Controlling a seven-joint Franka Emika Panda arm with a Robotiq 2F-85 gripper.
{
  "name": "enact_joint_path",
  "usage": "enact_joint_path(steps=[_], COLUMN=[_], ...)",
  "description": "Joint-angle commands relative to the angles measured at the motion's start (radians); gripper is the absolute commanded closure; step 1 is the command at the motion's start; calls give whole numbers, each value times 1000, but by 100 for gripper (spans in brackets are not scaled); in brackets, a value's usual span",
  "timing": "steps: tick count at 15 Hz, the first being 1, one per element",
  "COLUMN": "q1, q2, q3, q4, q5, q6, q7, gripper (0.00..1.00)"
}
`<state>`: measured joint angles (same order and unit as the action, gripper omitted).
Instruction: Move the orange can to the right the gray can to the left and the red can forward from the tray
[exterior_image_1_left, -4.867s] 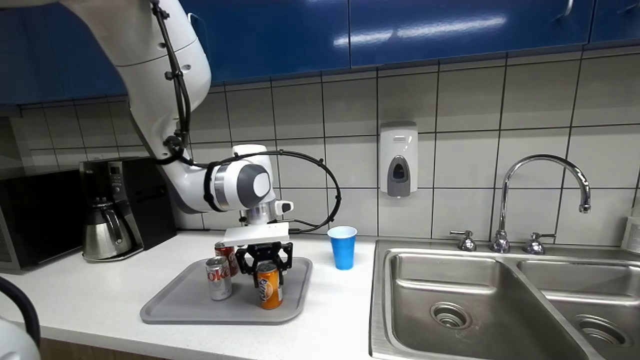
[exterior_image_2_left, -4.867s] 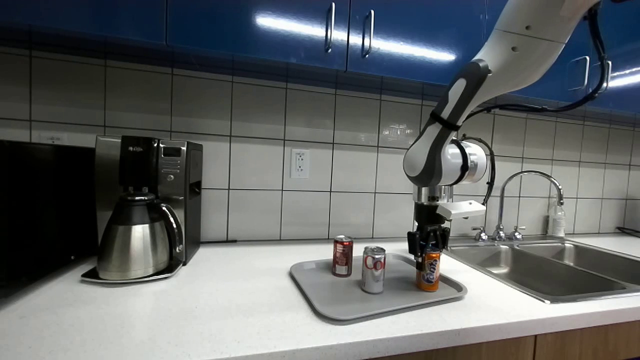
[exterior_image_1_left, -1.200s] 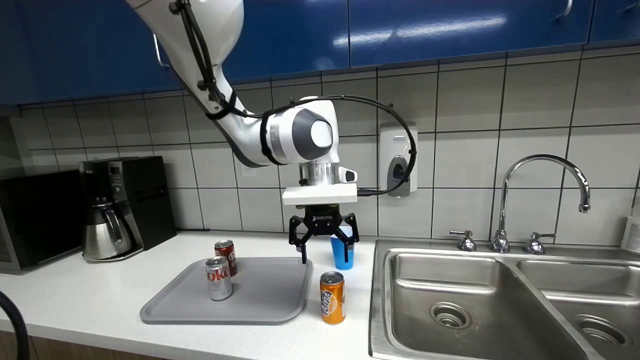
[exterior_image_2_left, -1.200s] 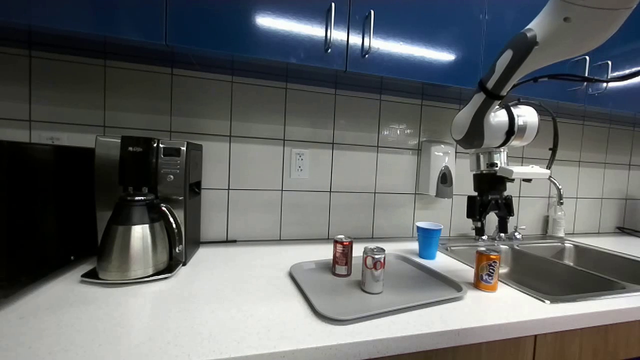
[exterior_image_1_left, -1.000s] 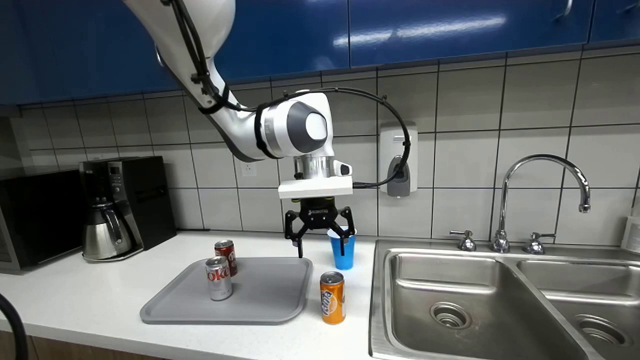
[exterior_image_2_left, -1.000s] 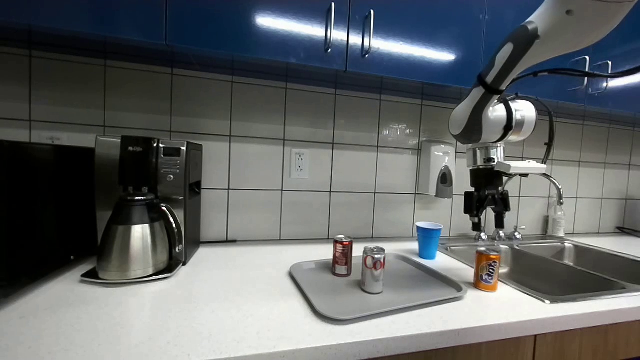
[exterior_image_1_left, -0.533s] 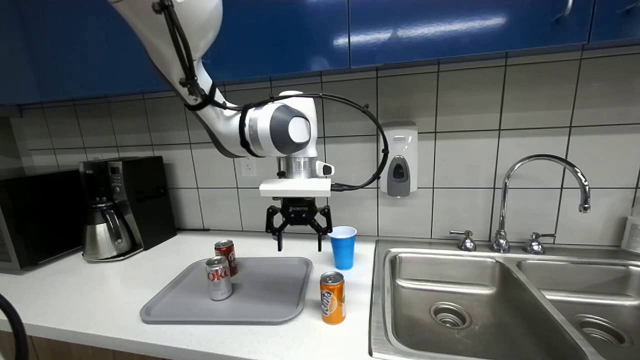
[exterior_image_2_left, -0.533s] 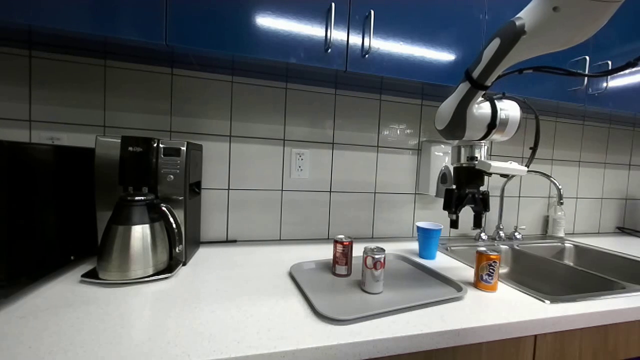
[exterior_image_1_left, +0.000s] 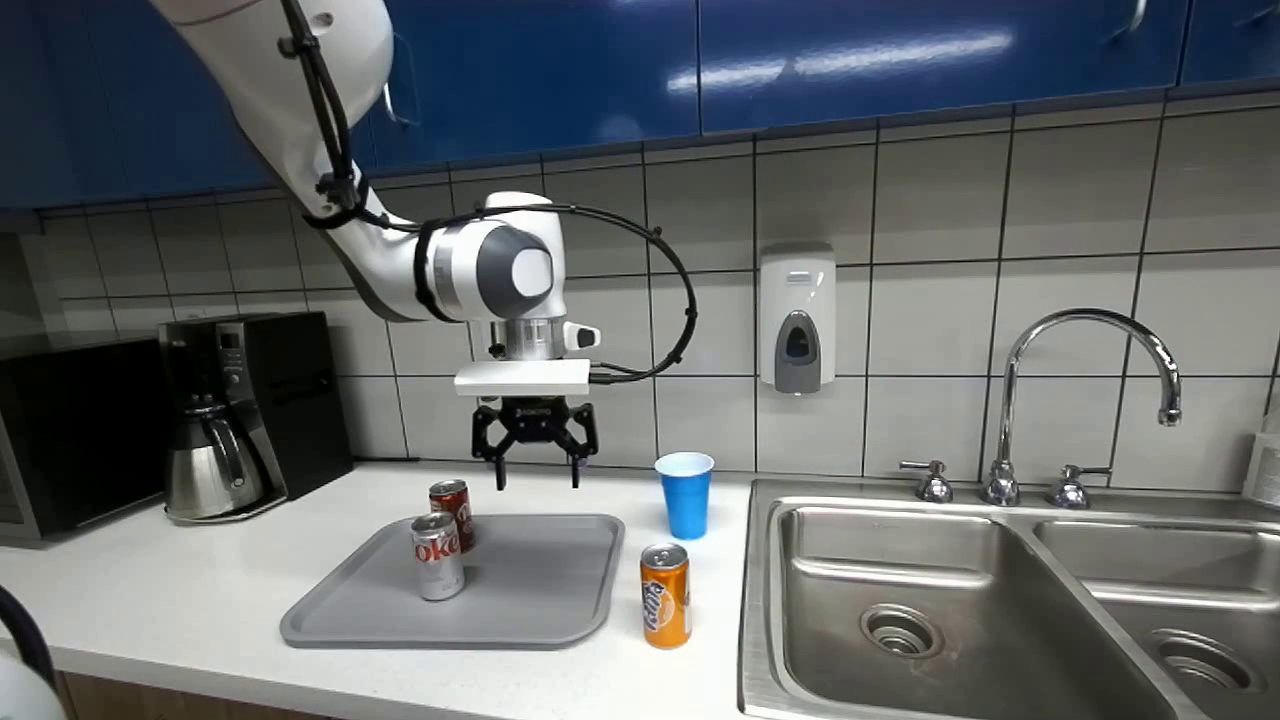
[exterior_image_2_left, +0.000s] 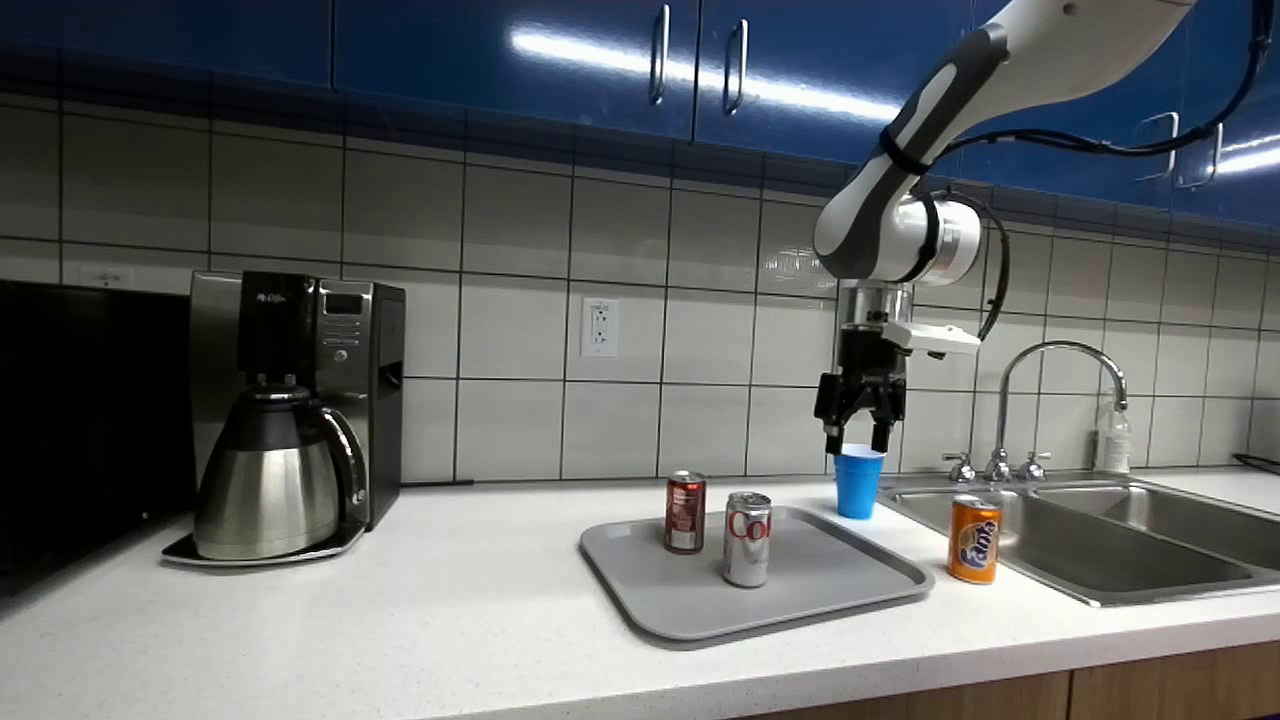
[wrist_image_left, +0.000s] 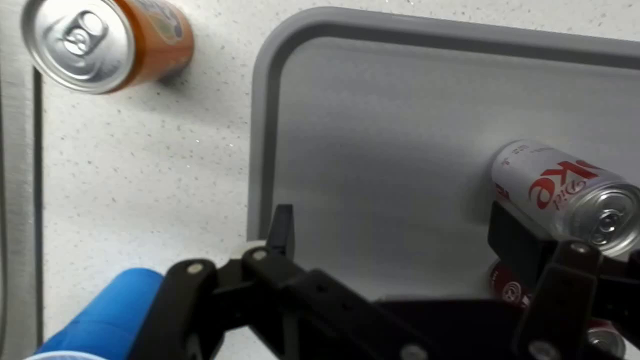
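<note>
The orange can (exterior_image_1_left: 665, 597) stands upright on the counter, just off the right-hand rim of the gray tray (exterior_image_1_left: 540, 600) in both exterior views. On the tray's left part are the gray can (exterior_image_2_left: 747, 540) and, farther back, the red can (exterior_image_2_left: 685, 515), both upright. My gripper (exterior_image_1_left: 538, 487) hangs well above the tray's back part, right of those two cans, open and holding nothing. In the wrist view its fingers (wrist_image_left: 283, 232) are wide apart over bare tray; one overlaps the gray can (wrist_image_left: 550, 180) and partly hides the red can (wrist_image_left: 507, 285).
A blue cup (exterior_image_1_left: 686, 500) stands behind the orange can, close to the tray's back right corner. The steel sink (exterior_image_1_left: 757, 600) lies to the right. A coffee maker (exterior_image_2_left: 270, 490) is at the left, and a soap dispenser (exterior_image_1_left: 797, 320) hangs on the wall.
Earlier my gripper was at the orange can on the tray; that can now stands on the counter to its right, released. Over the last second the open gripper has moved left, over the tray.
</note>
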<state>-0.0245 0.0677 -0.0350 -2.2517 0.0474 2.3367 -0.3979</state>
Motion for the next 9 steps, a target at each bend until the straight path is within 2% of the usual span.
enact_joint_path(steps=[1,9], q1=[30,98], q2=[0,1], q3=[41,110], q4=[-13,-27], q5=[-6,-3], q6=[43,78], q7=[47,83], gripper=[0,0])
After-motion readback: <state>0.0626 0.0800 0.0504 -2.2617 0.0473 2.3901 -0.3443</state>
